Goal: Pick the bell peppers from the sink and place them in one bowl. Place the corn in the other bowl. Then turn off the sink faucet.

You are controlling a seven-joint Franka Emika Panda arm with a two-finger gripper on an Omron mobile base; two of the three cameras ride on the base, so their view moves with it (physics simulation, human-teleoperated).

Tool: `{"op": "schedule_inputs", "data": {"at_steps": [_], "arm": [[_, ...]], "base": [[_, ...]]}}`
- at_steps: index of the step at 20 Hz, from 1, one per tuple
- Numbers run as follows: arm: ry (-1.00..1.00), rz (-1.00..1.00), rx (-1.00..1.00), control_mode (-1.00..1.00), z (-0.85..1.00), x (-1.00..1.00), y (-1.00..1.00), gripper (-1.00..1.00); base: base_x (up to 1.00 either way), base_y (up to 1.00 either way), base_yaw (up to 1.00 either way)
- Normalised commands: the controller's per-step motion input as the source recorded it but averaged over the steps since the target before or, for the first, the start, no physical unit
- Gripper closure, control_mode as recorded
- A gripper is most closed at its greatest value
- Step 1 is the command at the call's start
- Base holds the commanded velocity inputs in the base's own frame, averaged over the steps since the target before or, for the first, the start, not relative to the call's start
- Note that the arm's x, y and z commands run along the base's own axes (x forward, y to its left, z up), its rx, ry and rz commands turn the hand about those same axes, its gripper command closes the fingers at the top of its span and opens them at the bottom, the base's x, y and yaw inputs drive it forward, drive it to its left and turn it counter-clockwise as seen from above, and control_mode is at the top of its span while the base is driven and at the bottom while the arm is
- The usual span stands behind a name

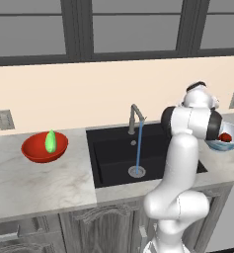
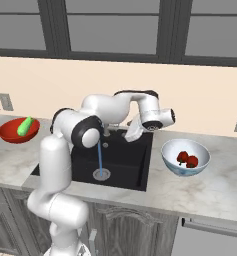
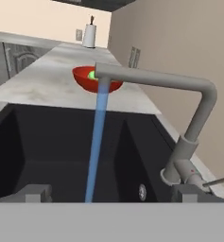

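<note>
The tool (image 2: pixel 136 131) hangs with its fingers spread apart and nothing between them, over the rear right part of the sink (image 2: pixel 121 160). Just ahead of it stands the sink faucet (image 3: pixel 179 123), whose base and small side lever sit close by one fingertip; I cannot tell whether they touch. A blue stream of water (image 3: pixel 97 142) falls from the spout into the basin ahead of the tool. Well beyond the faucet, on the bench (image 1: pixel 34 183), sits the red bowl (image 1: pixel 44 147) holding the green corn (image 1: pixel 51 142). On the other side of the tool, near the sink's edge, the white-and-blue bowl (image 2: pixel 185 158) holds both bell peppers (image 2: pixel 187 159).
</note>
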Motion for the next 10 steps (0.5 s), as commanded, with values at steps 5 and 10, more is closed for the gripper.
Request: {"op": "schedule_inputs", "data": {"at_steps": [5, 10], "arm": [[0.0, 0.0, -0.03, -1.0, -0.25, 0.15, 0.37, -1.0], [0.0, 0.0, -0.03, -1.0, -0.28, 0.29, 0.31, -1.0]], "base": [[0.0, 0.0, 0.0], [0.0, 0.0, 0.0]]}}
